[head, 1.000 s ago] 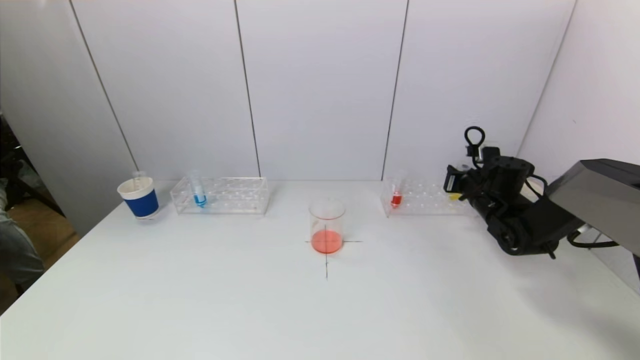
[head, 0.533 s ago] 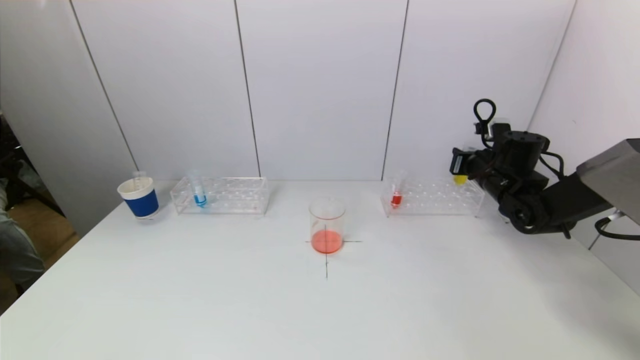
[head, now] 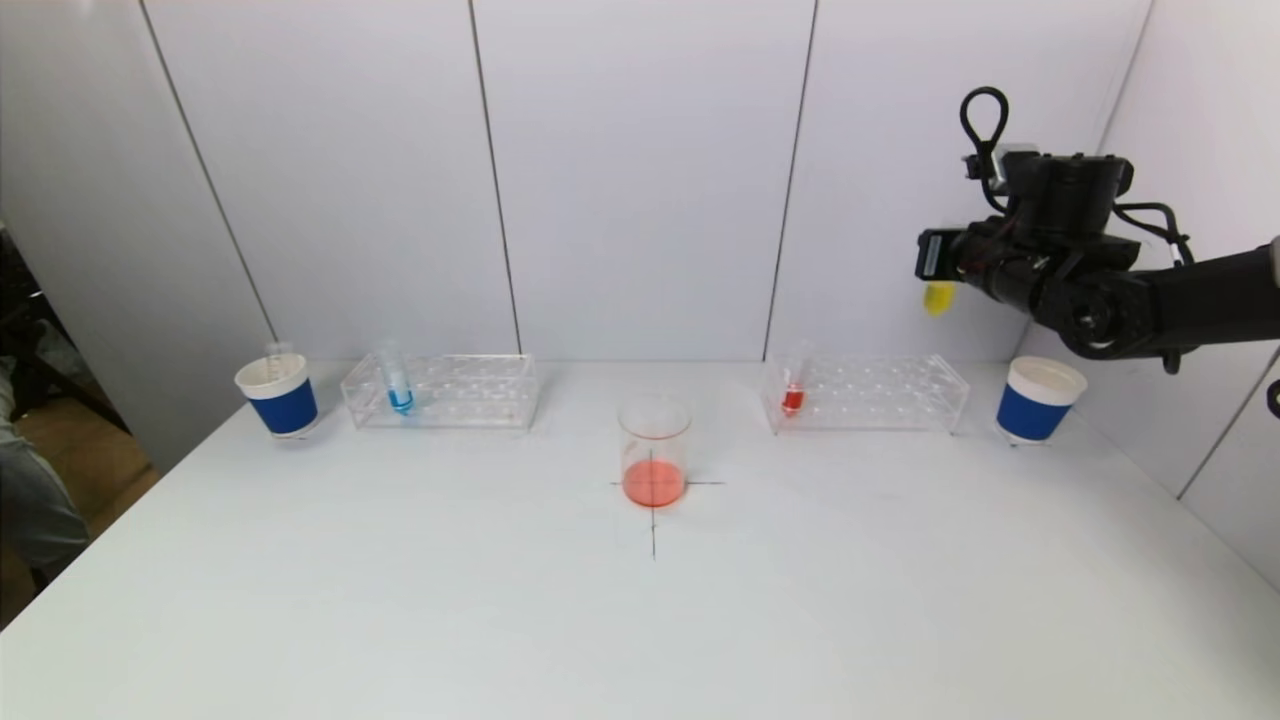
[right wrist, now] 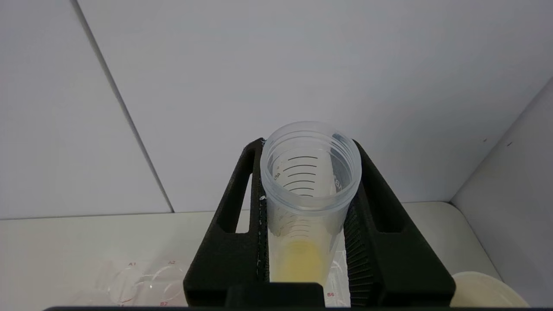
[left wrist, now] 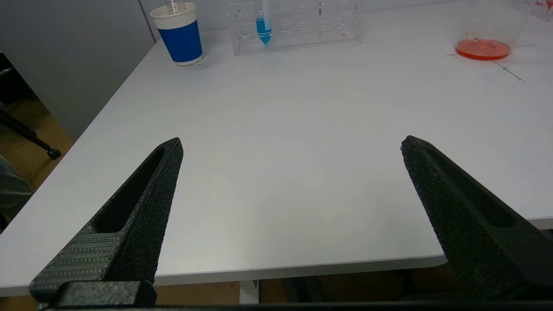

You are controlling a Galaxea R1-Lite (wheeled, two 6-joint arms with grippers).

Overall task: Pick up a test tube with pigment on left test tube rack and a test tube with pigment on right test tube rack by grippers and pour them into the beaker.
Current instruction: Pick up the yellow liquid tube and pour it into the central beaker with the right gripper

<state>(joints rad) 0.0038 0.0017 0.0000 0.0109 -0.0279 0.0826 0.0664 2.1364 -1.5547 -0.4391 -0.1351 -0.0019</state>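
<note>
My right gripper (head: 935, 270) is shut on a clear test tube with yellow pigment (head: 938, 297) and holds it upright, high above the right end of the right rack (head: 880, 395). The wrist view shows the tube's open mouth (right wrist: 310, 162) between the fingers. A tube with red pigment (head: 792, 398) stands at that rack's left end. The left rack (head: 470, 390) holds a tube with blue pigment (head: 398, 392). The beaker (head: 654, 450) holds orange-red liquid and stands mid-table on a cross mark. My left gripper (left wrist: 291, 144) is open and empty near the table's front left edge.
A blue-and-white paper cup (head: 277, 395) with an empty tube in it stands left of the left rack. A second blue-and-white cup (head: 1037, 400) stands right of the right rack. White wall panels close the back and the right side.
My right gripper has risen well above the right rack with the yellow tube lifted out. The right cup is uncovered now.
</note>
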